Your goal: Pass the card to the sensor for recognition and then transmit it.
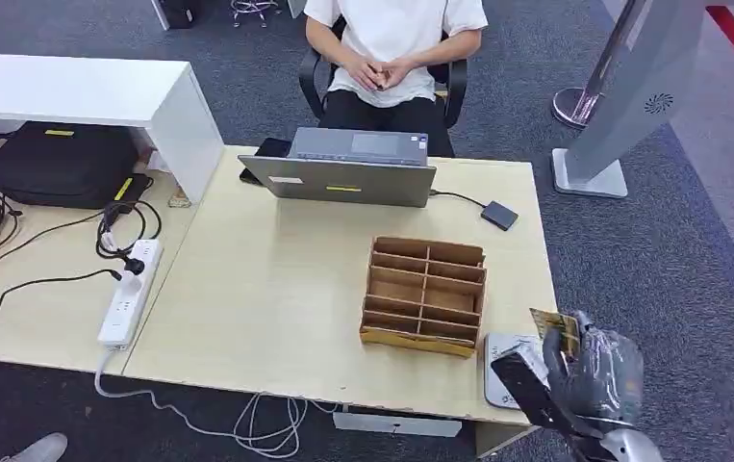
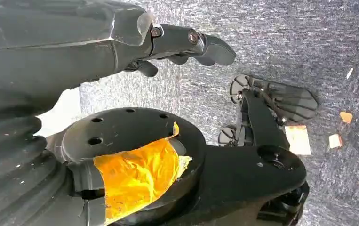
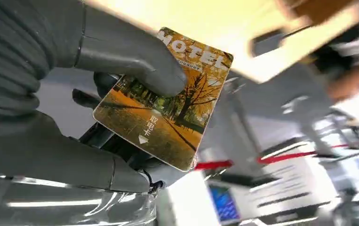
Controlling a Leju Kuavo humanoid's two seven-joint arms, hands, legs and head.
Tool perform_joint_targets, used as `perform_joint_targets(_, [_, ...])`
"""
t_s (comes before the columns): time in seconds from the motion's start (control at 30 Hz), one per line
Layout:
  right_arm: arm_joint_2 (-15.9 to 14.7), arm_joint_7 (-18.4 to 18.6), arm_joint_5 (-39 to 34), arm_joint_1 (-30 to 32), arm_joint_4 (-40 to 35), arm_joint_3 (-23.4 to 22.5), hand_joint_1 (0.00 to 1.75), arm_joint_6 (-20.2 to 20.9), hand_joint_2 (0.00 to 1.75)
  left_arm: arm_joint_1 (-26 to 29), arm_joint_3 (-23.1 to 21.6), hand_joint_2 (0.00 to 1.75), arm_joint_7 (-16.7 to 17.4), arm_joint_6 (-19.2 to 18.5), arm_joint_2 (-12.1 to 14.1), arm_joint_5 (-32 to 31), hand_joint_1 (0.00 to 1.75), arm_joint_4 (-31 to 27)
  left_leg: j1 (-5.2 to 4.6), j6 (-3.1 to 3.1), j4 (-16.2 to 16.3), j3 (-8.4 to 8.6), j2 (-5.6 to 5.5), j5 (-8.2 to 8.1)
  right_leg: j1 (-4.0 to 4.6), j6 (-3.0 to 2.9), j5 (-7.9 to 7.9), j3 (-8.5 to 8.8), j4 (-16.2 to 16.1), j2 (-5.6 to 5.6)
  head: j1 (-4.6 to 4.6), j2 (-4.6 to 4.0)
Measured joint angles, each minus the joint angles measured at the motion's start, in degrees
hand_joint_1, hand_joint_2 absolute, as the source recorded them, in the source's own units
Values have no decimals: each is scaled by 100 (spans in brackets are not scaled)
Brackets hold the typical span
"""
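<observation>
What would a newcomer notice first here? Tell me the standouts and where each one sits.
The right hand holds an orange hotel card, at the table's near right corner above a small grey device. A brown cardboard organizer sits on the light wooden table. Behind it is a grey laptop, with a seated person facing the robot.

Grey ribbed covers, dark fingers on each robot hand (image 3: 97,117), clear plastic wrapping.
</observation>
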Motion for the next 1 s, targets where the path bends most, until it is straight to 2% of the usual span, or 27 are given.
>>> perform_joint_targets(0.13, [0,295,491,-14,70,-197,175,31,175,0,0,175,13,11,-4,-63,0,0,1,0,0,0,0,0,0,0,0,0,0,0,0,0])
perform_joint_targets(0.43, [18,87,532,-95,426,-273,175,335,175,-8,-2,175,15,-28,-4,-234,0,0,1,0,-1,-2,0,0,1,0,0,1,1,0,0,0])
perform_joint_targets(0.8, [81,-14,583,-429,1365,293,175,417,175,-11,-109,175,20,-101,0,-474,0,0,1,2,-1,1,0,3,1,0,0,3,2,0,0,0])
perform_joint_targets(1.0, [81,233,879,-609,1836,522,175,422,175,-11,-207,175,20,-111,4,-610,0,0,1,2,-1,0,0,3,1,0,0,3,2,-1,0,0])
